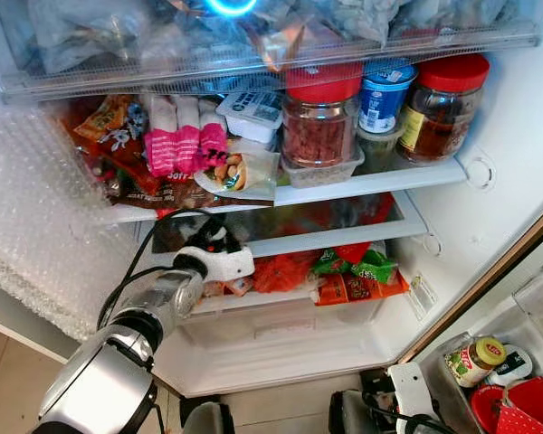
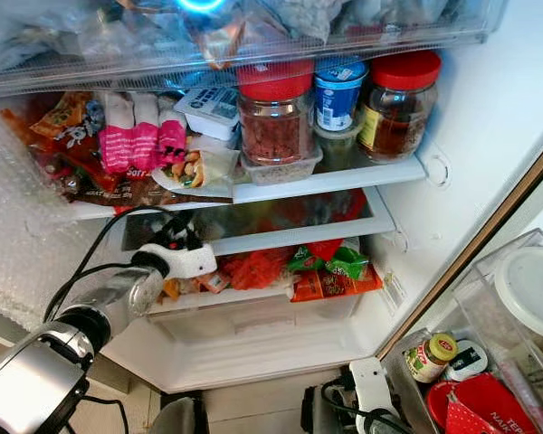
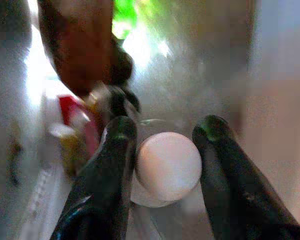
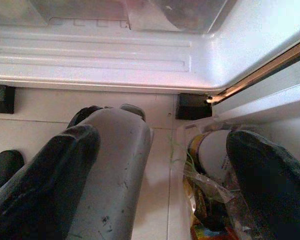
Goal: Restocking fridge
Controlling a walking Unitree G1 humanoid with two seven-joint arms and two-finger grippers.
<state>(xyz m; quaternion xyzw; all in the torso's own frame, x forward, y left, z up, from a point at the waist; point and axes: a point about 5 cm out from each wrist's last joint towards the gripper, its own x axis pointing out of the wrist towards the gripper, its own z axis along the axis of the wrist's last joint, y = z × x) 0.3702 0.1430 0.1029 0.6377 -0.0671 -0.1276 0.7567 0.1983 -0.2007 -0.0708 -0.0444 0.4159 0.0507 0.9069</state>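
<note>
My left gripper [image 3: 166, 127] is pushed into the fridge's second shelf, under the glass shelf [image 1: 344, 237], and its white wrist [image 1: 222, 262] pokes in from the lower left. In the left wrist view a white egg [image 3: 167, 167] sits between the two black fingers [image 3: 110, 170], which press on both its sides over a clear round rim. Behind the egg lie blurred red and brown packets. My right gripper [image 4: 165, 140] hangs low by the fridge's bottom corner, fingers wide apart and holding nothing, above the floor and my grey leg [image 4: 115, 170].
The upper shelf holds two red-lidded jars [image 1: 321, 117] [image 1: 443, 108], a blue-lidded tub [image 1: 385, 90], pink packs [image 1: 185, 136] and snack bags. Red and green packets [image 1: 353, 267] lie on the lower shelf. Bubble wrap [image 1: 36, 208] lines the left wall. A door bin at right holds a small jar [image 1: 475, 360].
</note>
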